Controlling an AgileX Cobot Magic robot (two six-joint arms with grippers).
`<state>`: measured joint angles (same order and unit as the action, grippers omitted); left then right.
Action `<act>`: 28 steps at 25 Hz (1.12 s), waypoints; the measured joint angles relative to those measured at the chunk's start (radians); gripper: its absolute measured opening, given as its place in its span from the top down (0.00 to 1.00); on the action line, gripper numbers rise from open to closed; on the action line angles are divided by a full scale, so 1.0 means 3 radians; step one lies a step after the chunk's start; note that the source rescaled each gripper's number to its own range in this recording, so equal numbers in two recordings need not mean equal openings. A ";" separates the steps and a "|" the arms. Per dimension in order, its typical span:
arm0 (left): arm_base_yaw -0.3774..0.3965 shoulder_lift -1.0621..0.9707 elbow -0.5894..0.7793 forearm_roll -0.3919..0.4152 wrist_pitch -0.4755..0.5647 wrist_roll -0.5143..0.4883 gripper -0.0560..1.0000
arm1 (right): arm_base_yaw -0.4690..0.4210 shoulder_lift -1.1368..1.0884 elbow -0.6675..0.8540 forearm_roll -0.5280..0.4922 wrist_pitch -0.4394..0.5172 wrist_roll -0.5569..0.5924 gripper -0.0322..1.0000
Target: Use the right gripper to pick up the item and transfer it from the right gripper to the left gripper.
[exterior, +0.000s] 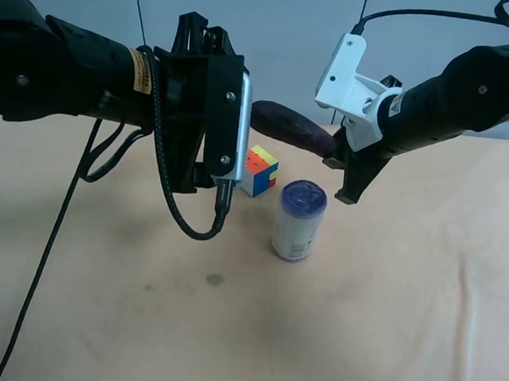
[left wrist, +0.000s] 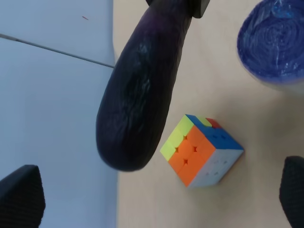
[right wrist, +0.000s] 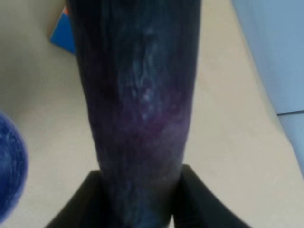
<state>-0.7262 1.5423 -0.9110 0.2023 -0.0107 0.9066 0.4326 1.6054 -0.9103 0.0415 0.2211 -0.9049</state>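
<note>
Altogether two arms and three loose things show: one eggplant [exterior: 288, 126], one can [exterior: 299, 222] and one puzzle cube [exterior: 259, 171], with a single tan bench [exterior: 385, 324] under them.

The eggplant is off the bench, held roughly level in the air above the strip near the far edge. The right gripper [exterior: 333, 149], on the arm with the white bracket at the exterior high view's right, has its jaws closed on one end of it. In the right wrist view the two black jaws press either side of the dark purple skin. The rounded free end points toward the left gripper [left wrist: 156, 199], on the arm with the yellow band at the exterior high view's left. Its jaws stand wide apart. The left wrist view shows one black fingertip [left wrist: 21, 194] at each side of the picture, and neither touches the eggplant. Whether the free end already lies between those jaws I cannot tell.

The can is the only container. It stands upright about midway between the bench's near and far edges, its purple lid on, so its contents cannot be seen. The cube sits on the bench just beside the can, on the side toward the far edge, apart from it and below the eggplant's free end.
</note>
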 joint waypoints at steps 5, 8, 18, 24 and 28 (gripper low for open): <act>-0.0007 0.0172 -0.0021 0.0000 -0.0194 0.0039 0.00 | 0.0000 0.0000 0.0000 0.0000 -0.0001 0.0000 0.97; -0.0007 0.0280 -0.0021 0.0000 -0.0369 0.0047 0.00 | 0.0000 0.0000 0.0000 0.0000 -0.0003 0.0000 0.97; -0.0007 0.0532 -0.0429 0.0000 -0.0503 0.0050 0.00 | 0.0000 0.0000 0.0000 0.0000 -0.0007 0.0000 0.97; -0.0007 0.0714 -0.0526 0.0000 -0.0518 0.0054 0.00 | 0.0000 0.0000 0.0000 0.0000 -0.0013 0.0000 0.97; -0.0007 0.0827 -0.0526 0.0000 -0.0512 0.0071 0.00 | 0.0000 0.0000 0.0000 0.0000 -0.0016 0.0000 0.97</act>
<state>-0.7284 1.7904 -1.0687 0.2023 -0.1643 0.9280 0.4326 1.6054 -0.9103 0.0415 0.2164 -0.9049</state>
